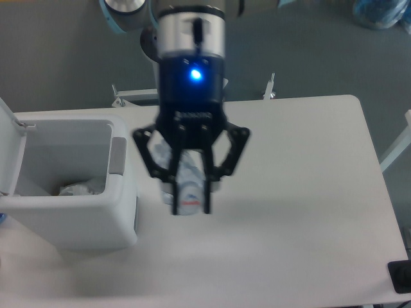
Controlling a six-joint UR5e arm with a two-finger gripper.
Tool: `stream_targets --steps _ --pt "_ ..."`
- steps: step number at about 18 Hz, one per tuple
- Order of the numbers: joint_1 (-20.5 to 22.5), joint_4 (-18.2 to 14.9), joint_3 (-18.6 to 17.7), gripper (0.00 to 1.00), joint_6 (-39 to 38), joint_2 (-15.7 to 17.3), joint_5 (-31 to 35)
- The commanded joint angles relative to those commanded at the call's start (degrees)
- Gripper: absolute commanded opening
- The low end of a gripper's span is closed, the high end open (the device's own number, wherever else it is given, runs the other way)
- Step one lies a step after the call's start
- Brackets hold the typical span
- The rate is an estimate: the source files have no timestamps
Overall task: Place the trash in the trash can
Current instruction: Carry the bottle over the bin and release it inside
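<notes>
My gripper (190,204) hangs high above the table, close to the camera, shut on the crushed clear plastic bottle (188,179), whose label end shows between the fingers. It sits just right of the trash can (70,192), a white-grey bin with its lid flipped open at the left. Inside the bin lies the crumpled clear wrapper (78,189). The bottle's upper part is partly hidden behind the gripper body.
The white table (308,192) stretches to the right of the gripper. The arm's base (173,70) stands at the table's back edge. A dark object (401,276) sits at the right front corner.
</notes>
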Motion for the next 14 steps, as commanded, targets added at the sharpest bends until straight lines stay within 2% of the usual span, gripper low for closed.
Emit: stream_targets --steps 3,6,10,14 --pt "-4.13 0.0 -1.32 0.24 -1.32 0.18 0.17" --pt "-8.09 0.09 -6.13 0.24 -1.06 0.7 0.53" --pt "-10.2 0.26 -8.52 0.26 -0.97 1.05 0.53" --pt "-11.53 0.26 -10.72 0.35 -0.97 1.58 0.53"
